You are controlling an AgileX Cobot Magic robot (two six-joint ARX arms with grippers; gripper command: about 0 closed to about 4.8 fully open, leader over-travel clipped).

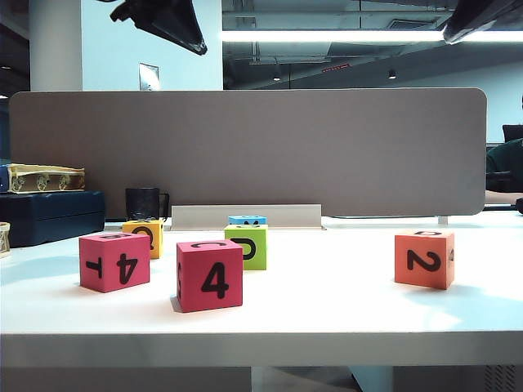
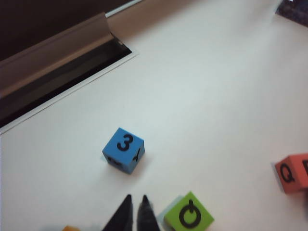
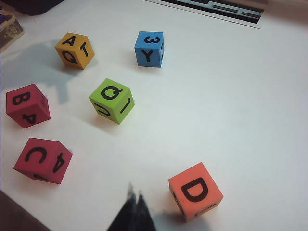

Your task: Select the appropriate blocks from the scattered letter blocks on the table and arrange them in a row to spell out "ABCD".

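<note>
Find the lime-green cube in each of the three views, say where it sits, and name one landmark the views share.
Exterior view: the lime-green cube sits near the middle, behind the front pink-red cube, just before the blue cube.
Left wrist view: at the picture's edge, beside the shut left gripper.
Right wrist view: among the other cubes, with Q on top.
Shared landmark: the blue cube.

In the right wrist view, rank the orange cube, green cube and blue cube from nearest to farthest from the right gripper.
From the right gripper, shut above the table:
1. Orange cube, right beside the fingertips.
2. Green cube, mid-table.
3. Blue cube, far side, near the back slot.
</note>
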